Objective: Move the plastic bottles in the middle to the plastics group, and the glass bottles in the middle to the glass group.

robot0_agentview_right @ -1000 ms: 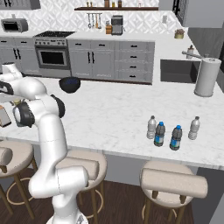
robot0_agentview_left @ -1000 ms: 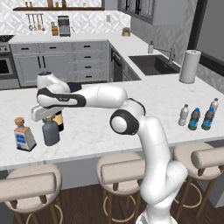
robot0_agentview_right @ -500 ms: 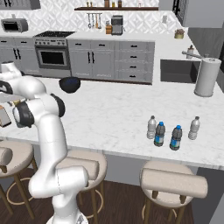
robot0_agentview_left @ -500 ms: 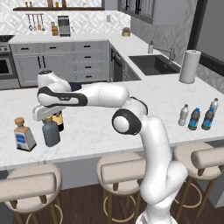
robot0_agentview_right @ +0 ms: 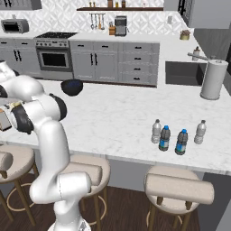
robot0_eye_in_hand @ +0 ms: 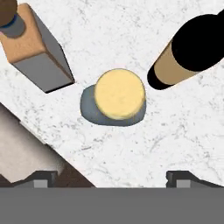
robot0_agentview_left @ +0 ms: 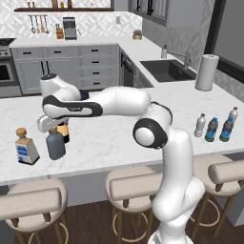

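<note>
The glass bottle, squat and grey-blue with a tan stopper, stands upright on the white counter near its front left edge. It sits between the square clear blue-labelled bottle and the dark wine bottle of the glass group. My gripper hovers just above the stopper, open, with its fingertips spread wide on either side and holding nothing. Far to the right, several small plastic water bottles stand together in one cluster.
The counter's front edge runs close beside the squat bottle, with bar stools below it. A black bowl sits at the back left of the counter. A paper towel roll and a sink are at the back right.
The jaws have opened off the squat glass bottle, which now stands free on the counter. The arm has moved, but the other bottles have not shifted.
</note>
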Tool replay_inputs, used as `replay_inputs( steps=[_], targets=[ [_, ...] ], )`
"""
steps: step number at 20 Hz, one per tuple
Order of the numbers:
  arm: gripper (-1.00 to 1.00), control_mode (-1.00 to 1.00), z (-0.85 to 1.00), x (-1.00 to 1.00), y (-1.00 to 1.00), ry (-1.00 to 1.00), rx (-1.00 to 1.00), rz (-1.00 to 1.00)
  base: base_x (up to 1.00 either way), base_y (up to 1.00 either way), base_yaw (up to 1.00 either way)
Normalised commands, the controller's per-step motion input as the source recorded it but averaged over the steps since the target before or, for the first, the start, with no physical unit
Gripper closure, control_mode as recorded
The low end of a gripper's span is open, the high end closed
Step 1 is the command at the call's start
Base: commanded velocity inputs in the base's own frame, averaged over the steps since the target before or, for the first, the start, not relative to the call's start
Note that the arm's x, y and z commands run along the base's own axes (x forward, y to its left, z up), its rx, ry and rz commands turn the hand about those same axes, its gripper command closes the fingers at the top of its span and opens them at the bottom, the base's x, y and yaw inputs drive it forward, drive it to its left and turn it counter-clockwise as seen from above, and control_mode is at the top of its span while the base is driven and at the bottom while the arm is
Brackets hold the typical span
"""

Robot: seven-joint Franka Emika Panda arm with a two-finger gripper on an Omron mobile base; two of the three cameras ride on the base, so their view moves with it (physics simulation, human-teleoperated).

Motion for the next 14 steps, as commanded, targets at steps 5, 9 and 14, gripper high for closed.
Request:
replay_inputs(
  steps=[5,9,14],
  targets=[
    [-1.0,-1.0,0.26,-0.94,-0.62,-0.19,0.04,0.0,0.0,0.0,0.0],
    [-1.0,-1.0,0.16,-0.67,-0.97,-0.09,0.01,-0.02,0.0,0.0,0.0],
    [-1.0,-1.0,0.03,-0.16,-0.92,0.0,0.05,-0.03,0.0,0.0,0.0]
  ],
)
